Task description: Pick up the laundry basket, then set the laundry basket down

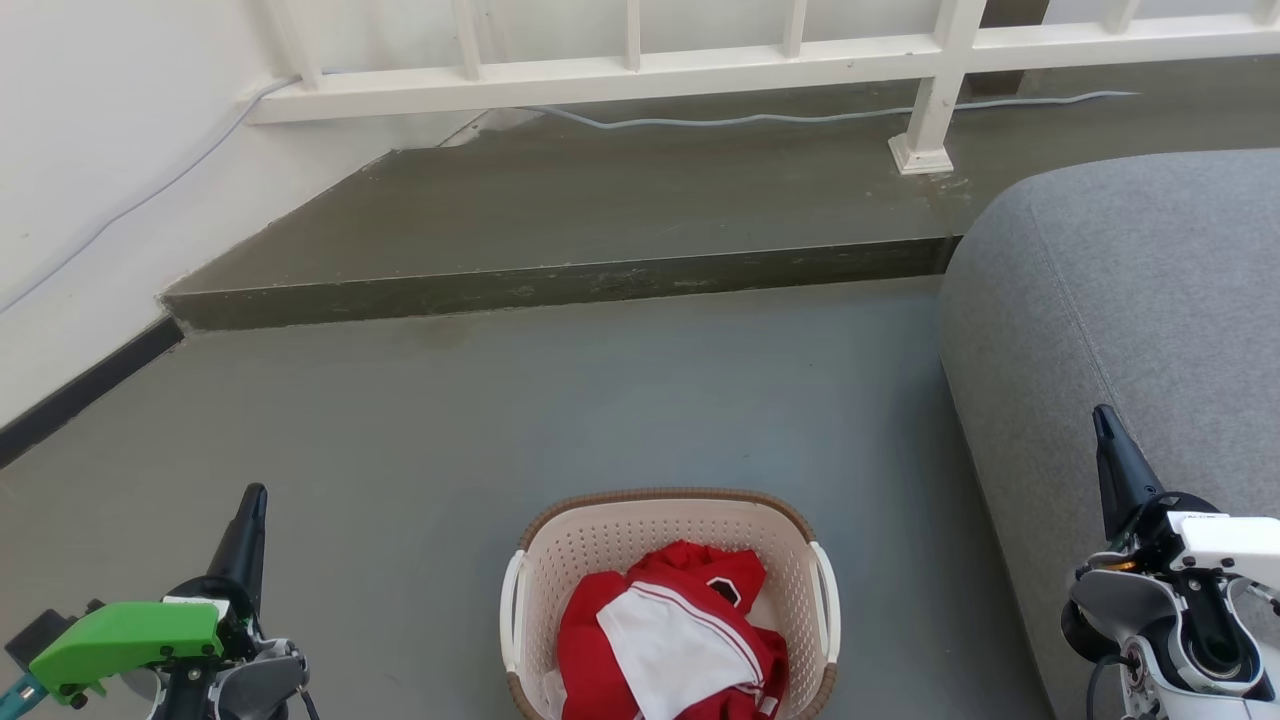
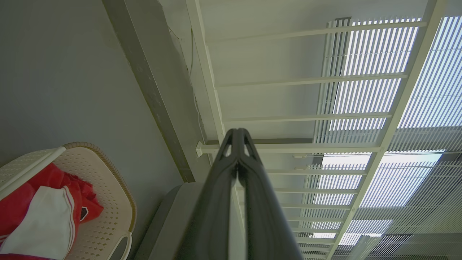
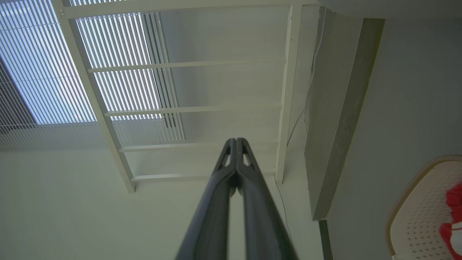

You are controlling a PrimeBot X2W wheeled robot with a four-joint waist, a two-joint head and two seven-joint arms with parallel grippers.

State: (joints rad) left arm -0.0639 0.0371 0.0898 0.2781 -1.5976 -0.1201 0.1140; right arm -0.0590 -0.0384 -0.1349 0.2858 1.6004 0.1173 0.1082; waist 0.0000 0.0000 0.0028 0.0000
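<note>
Laundry basket [image 1: 620,545]: it stands upright on the grey floor [image 1: 480,400] at the bottom centre of the head view, between the two grippers and apart from both.
Basket, facing: the open mouth points up. The brown rim curves round the far end, and we see one white handle on each side, toward the robot's left and right.
Basket, long axis: we cannot settle it, because the near end is cut off by the bottom edge of the head view.
Contents: a crumpled red and white garment [image 1: 670,630] lies inside and hides the basket's bottom.
Left gripper [image 1: 252,500]: it is at the lower left above the floor. In the left wrist view its fingers [image 2: 249,151] are pressed together, clenched on nothing.
Right gripper [image 1: 1100,418]: it is at the lower right, in front of the grey sofa [image 1: 1130,300]. In the right wrist view its fingers [image 3: 225,159] meet at the tips, with nothing between them.
Wrist views of the basket: each shows part of it at a lower corner [image 2: 108,202] [image 3: 415,216], with the rest out of frame.
Background: a raised step [image 1: 600,285], a white railing [image 1: 640,75] cut off at the top, and a pale cable [image 1: 800,118] lying on the step.
</note>
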